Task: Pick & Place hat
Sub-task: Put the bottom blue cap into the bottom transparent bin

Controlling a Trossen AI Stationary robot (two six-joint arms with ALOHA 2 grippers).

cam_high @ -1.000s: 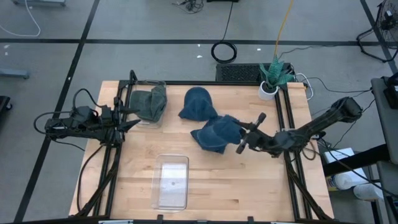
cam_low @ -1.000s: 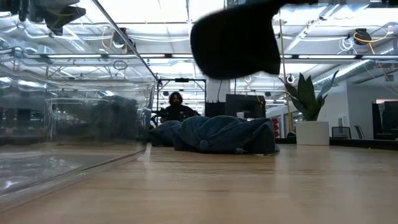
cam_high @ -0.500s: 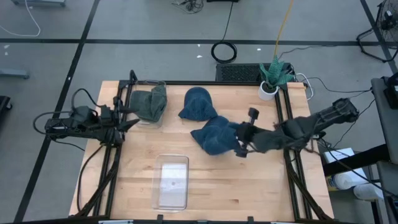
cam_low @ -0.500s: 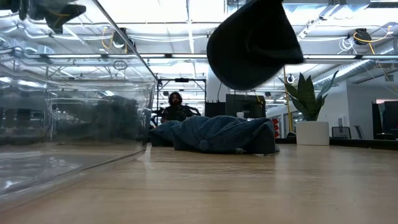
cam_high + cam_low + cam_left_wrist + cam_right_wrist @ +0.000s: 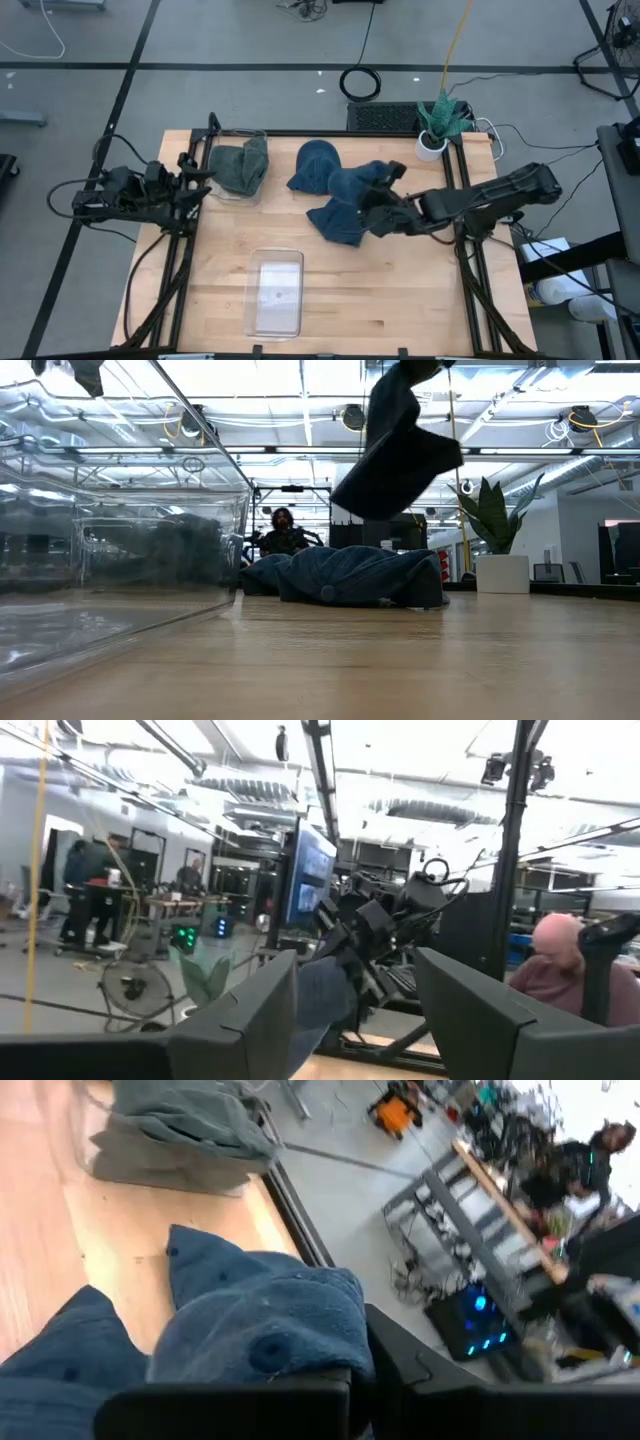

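Clamped in the right end effector (image 5: pixel 372 207) and hanging clear above the bench (image 5: pixel 400 290), the blue hat (image 5: pixel 352 184) sags limp below it, so it looks light, soft and best pinched by a bunched fold.

Even, bright overhead light; shadows on the pale wooden tabletop (image 5: pixel 400 290) soft. Low view backlit by ceiling fixtures, raised dark blue fabric hat (image 5: pixel 400 450) in silhouette. Right wrist view motion-blurred. Clear plastic bin (image 5: pixel 110 550) shows glare.
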